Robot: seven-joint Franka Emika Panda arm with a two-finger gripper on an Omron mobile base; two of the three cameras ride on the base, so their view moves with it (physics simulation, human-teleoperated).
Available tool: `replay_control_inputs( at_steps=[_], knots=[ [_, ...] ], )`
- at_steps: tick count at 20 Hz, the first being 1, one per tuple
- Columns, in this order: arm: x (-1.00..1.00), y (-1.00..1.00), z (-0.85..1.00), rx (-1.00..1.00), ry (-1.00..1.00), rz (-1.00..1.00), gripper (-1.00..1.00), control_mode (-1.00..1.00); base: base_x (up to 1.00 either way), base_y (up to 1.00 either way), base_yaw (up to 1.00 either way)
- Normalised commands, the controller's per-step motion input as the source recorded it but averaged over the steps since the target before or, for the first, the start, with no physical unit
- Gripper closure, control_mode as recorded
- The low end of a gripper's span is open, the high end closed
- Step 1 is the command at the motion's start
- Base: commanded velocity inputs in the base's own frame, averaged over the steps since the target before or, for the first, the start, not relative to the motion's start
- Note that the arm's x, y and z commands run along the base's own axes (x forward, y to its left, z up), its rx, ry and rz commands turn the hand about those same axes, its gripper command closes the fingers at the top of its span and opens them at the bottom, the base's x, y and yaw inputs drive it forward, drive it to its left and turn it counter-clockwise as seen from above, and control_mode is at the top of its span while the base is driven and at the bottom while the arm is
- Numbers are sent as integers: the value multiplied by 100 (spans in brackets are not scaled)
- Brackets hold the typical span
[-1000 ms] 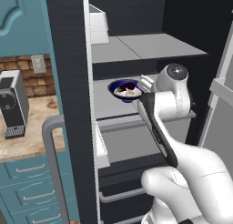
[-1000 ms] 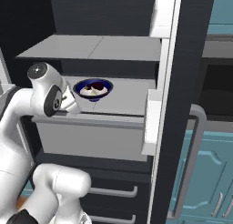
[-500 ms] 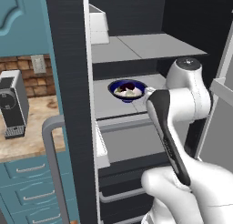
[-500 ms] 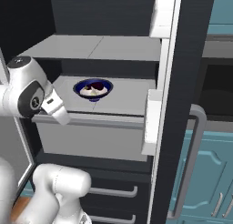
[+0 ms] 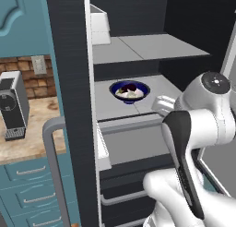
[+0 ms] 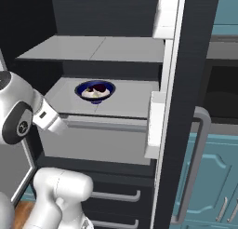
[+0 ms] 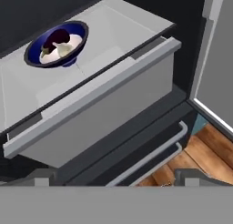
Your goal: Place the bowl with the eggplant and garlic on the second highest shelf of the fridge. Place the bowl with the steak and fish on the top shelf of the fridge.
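Note:
A dark blue bowl [image 5: 129, 91] [image 6: 95, 90] [image 7: 57, 44] rests on the second highest grey shelf [image 5: 107, 108] [image 6: 132, 100] of the open black fridge [image 6: 188, 84]. Inside it lie the dark purple eggplant [image 7: 59, 36] and the pale garlic [image 7: 64, 50]. The top shelf [image 5: 138, 48] [image 6: 93, 49] above it is bare. My gripper [image 7: 116, 179] is open and holds nothing. It hangs outside the fridge, well back from the bowl and at about shelf level, and my hand [image 5: 162, 104] [image 6: 49, 119] sits in front of the shelf's edge. The bowl with the steak and fish is out of view.
A grey drawer [image 7: 104, 114] juts out under the bowl's shelf. Fridge doors stand open on both sides, with white bins [image 5: 99, 23] [image 6: 155, 125] and a silver handle [image 6: 195, 163]. A coffee machine [image 5: 13, 106] sits on the wooden counter over teal drawers.
My arm has drawn back out of the fridge, away from the bowl. The bowl stays put on its shelf. The gripper has stayed open.

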Motion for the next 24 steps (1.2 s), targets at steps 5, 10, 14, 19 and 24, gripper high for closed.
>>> replay_control_inputs(
  at_steps=[5, 10, 14, 19, 24],
  knots=[
    [0, 0, 0, 0, 0, 0, -100, 100, -70, 0, 3],
    [0, 0, 0, 0, 0, 0, -100, 100, -100, 17, 50],
    [0, 0, 0, 0, 0, 0, -100, 100, -44, 75, 90],
    [0, 0, 0, 0, 0, 0, -100, 100, 5, 100, 66],
    [0, 0, 0, 0, 0, 0, -100, 100, 78, 100, 31]
  ],
)
